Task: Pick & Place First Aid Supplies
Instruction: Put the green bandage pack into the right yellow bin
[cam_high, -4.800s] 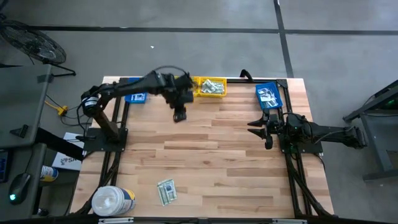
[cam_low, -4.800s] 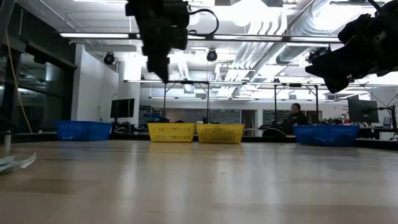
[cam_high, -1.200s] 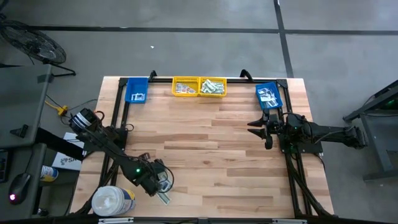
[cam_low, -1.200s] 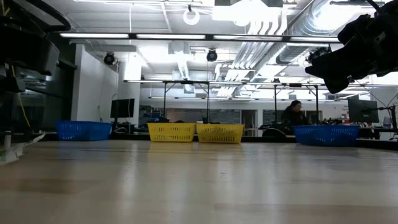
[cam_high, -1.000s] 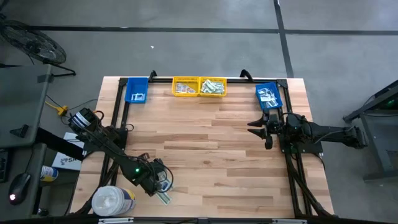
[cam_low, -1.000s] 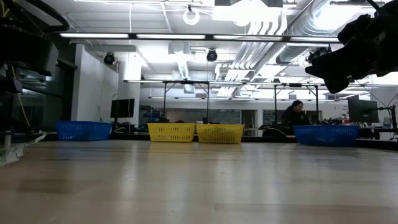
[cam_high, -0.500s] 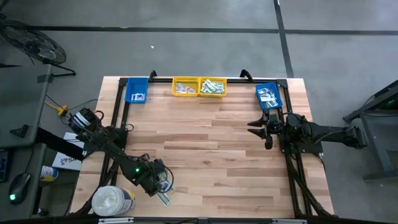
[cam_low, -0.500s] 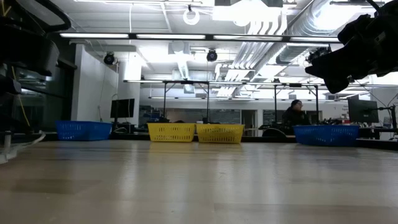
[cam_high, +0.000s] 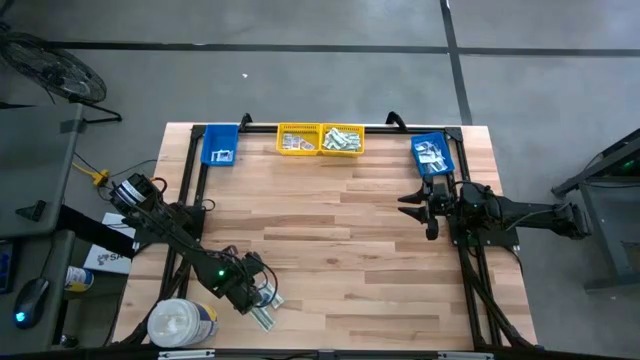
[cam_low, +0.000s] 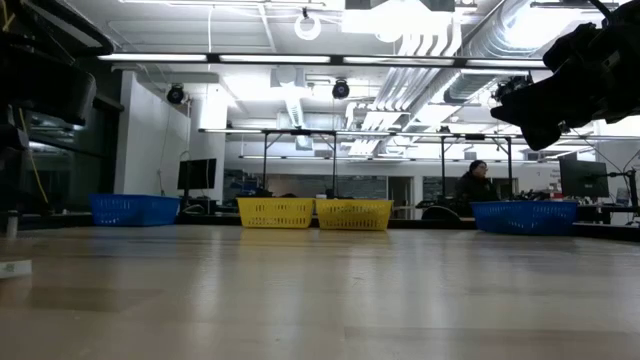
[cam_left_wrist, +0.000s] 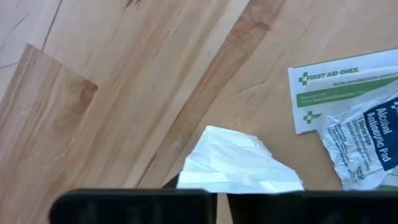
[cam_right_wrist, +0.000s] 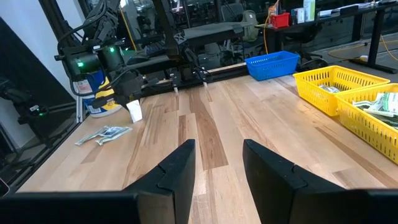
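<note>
Left gripper pinched shut on white packet, down on the wood near the table's front-left | packets beneath: light, flimsy, crumple easily; grip an edge | right gripper open, idle.

Bins along the far edge, tub at the near corner

We see a butcher-block wooden table with two yellow bins side by side at the middle of its far edge, a blue bin toward the far left corner and another blue bin toward the far right. A big white round tub stands at the near left corner. Beyond the table, we make out a person in dark clothing in the room, and a fan on the grey floor.
</note>
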